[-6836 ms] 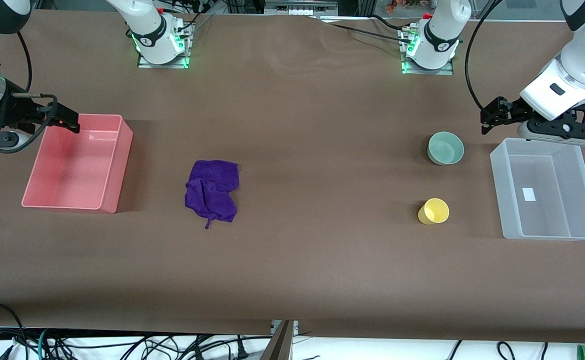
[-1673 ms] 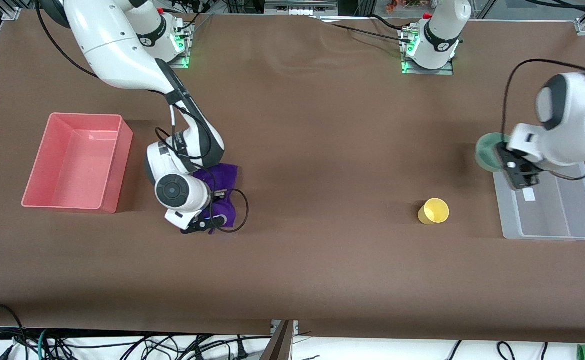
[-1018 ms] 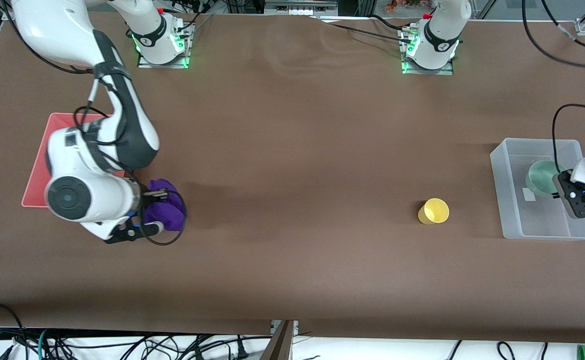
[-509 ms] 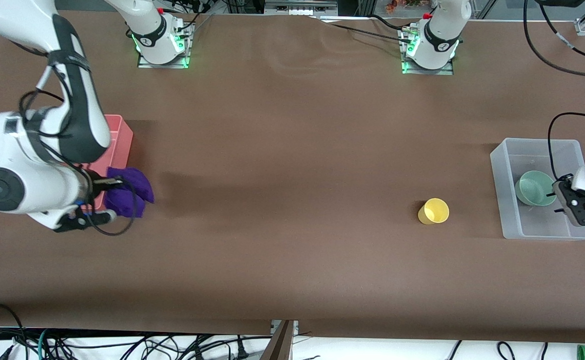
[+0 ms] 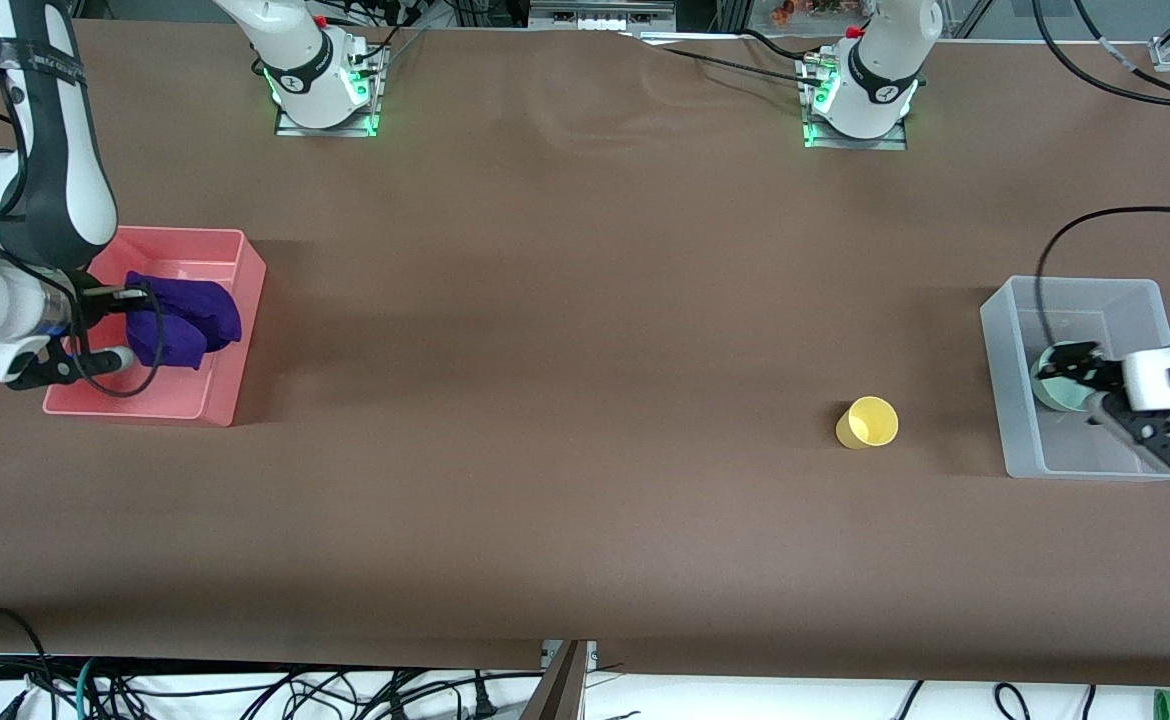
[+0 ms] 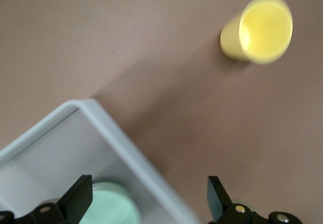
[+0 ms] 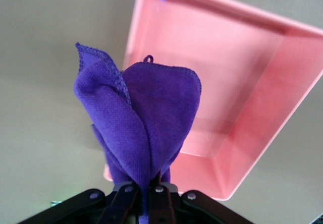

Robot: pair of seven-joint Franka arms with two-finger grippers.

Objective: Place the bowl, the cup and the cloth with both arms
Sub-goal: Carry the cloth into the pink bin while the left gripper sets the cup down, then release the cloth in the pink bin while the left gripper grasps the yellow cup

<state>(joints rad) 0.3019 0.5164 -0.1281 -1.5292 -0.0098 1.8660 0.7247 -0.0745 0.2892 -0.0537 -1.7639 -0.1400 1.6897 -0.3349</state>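
My right gripper (image 5: 125,325) is shut on the purple cloth (image 5: 183,330) and holds it bunched over the pink bin (image 5: 248,320). In the right wrist view the cloth (image 7: 139,128) hangs from the closed gripper (image 7: 150,188) above the bin's edge (image 7: 242,82). The green bowl (image 5: 1043,390) sits in the clear bin (image 5: 1095,290), partly hidden by my left gripper (image 5: 1060,378). That gripper is open and empty over the bin's wall on the cup's side. The left wrist view shows the gripper (image 6: 149,196), the bowl (image 6: 108,206) and the yellow cup (image 6: 260,30). The cup (image 5: 867,422) stands upright on the table beside the clear bin.
The clear bin's wall (image 6: 106,128) runs between my left fingers in the left wrist view. The pink bin stands at the right arm's end of the table and the clear bin at the left arm's end. Brown table lies between them.
My right gripper has carried the cloth from beside the pink bin to over it. My left gripper, which released the bowl into the clear bin, has shifted over the bin wall toward the cup.
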